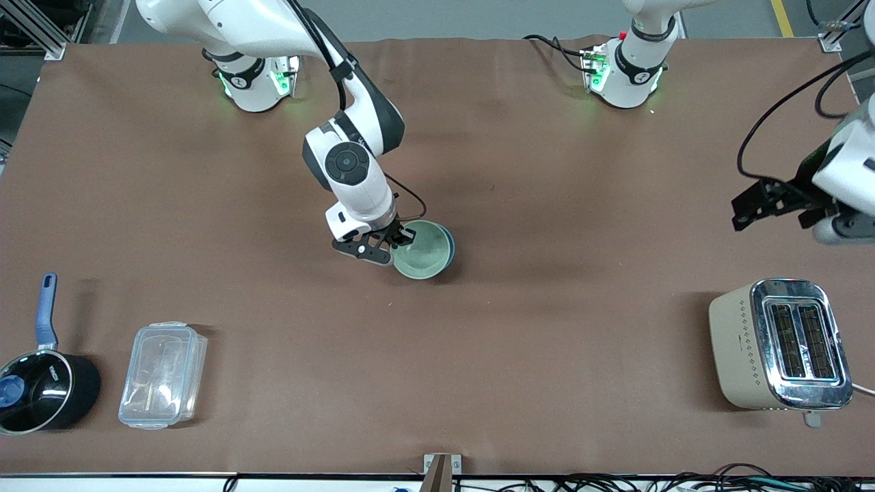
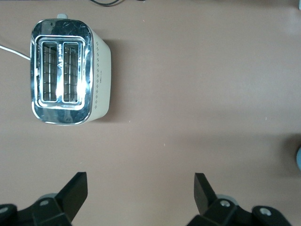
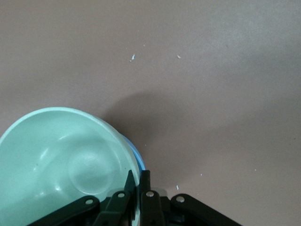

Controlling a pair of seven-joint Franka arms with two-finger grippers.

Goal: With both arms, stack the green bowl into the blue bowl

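The pale green bowl is held just above the sky-blue bowl at the middle of the table, tipped a little toward the front camera. Only part of the blue rim and outer wall shows around it. My right gripper is shut on the green bowl's rim at the edge toward the right arm's end. In the right wrist view, one finger of the right gripper is inside the green bowl and the other is outside, by a sliver of the blue bowl. My left gripper is open and empty, up over the table's left-arm end, as the left wrist view shows.
A cream and chrome toaster stands at the left arm's end, nearer the front camera; it also shows in the left wrist view. A clear plastic lidded box and a black saucepan with a blue handle sit at the right arm's end.
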